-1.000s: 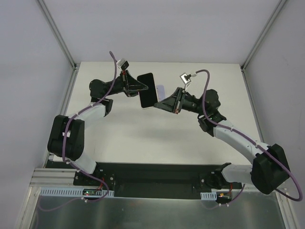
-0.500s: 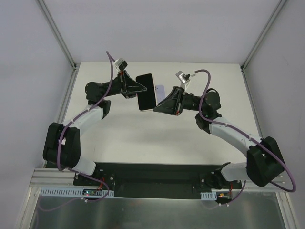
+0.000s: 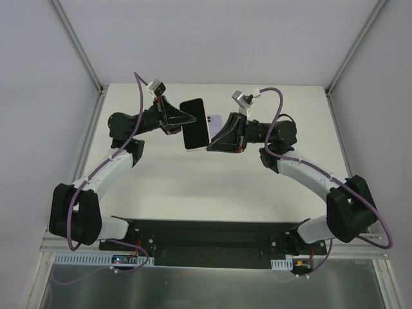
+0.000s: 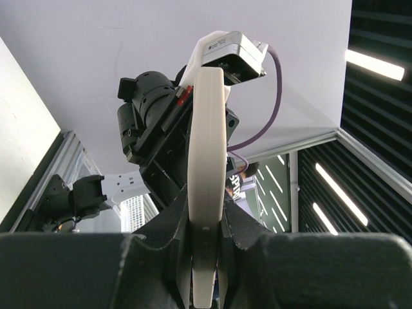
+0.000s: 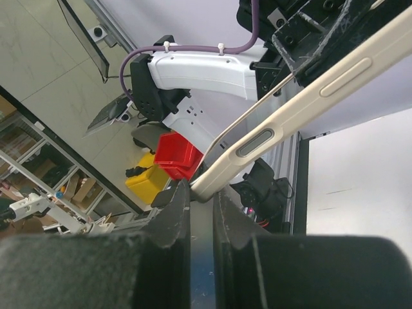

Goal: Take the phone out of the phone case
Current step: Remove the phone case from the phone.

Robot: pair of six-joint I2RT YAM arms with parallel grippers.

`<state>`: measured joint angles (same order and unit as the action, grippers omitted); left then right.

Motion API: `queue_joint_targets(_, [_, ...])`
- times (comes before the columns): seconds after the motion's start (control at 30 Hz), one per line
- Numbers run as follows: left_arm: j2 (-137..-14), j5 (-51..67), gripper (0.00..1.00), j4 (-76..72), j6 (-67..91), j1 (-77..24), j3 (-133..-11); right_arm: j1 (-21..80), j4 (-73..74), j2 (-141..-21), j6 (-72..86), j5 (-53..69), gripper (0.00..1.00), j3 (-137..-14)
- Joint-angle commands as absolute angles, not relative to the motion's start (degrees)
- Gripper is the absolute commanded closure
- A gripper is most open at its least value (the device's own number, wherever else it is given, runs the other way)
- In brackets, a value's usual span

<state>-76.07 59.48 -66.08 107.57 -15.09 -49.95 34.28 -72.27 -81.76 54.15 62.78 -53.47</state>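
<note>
The phone [image 3: 195, 123], black screen up, sits in a cream case and hangs in the air between both arms above the table's far middle. My left gripper [image 3: 185, 120] is shut on its left long edge. In the left wrist view the cream case edge [image 4: 206, 148] runs up from between the fingers [image 4: 172, 225]. My right gripper [image 3: 212, 142] is shut on the lower right corner. In the right wrist view the case edge with its side buttons [image 5: 290, 116] rises from the fingers [image 5: 177, 206], and a thin lip stands slightly off it. A pale lavender patch [image 3: 215, 120] shows beside the screen.
The white table [image 3: 193, 187] lies below the held phone. Metal frame posts [image 3: 76, 42] rise at the far corners. The black base plate [image 3: 206, 235] lies at the near edge. Each arm's purple cable [image 3: 273, 96] loops above its wrist.
Both wrists have shifted a little left and up together with the phone. Both grips have held, and the elbows have swung left.
</note>
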Motion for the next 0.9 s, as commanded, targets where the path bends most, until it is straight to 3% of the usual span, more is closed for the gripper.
queue_joint_targets(0.0, [-74.27, 56.51, 1.0, -65.39, 110.74, -18.1, -50.62, 35.33, -87.8, -82.79, 50.36, 63.37, 0.99, -56.86])
queue_joint_targets(0.67, [-73.48, 54.93, 1.0, -68.03, 113.38, -19.6, -50.45, 34.72, -87.8, -89.21, 49.22, 61.61, 0.99, -60.38])
queue_joint_targets(0.87, [-72.95, 55.11, 1.0, -68.38, 113.29, -19.6, -50.28, 31.65, -86.67, -91.23, 51.76, 54.95, 0.99, -57.66])
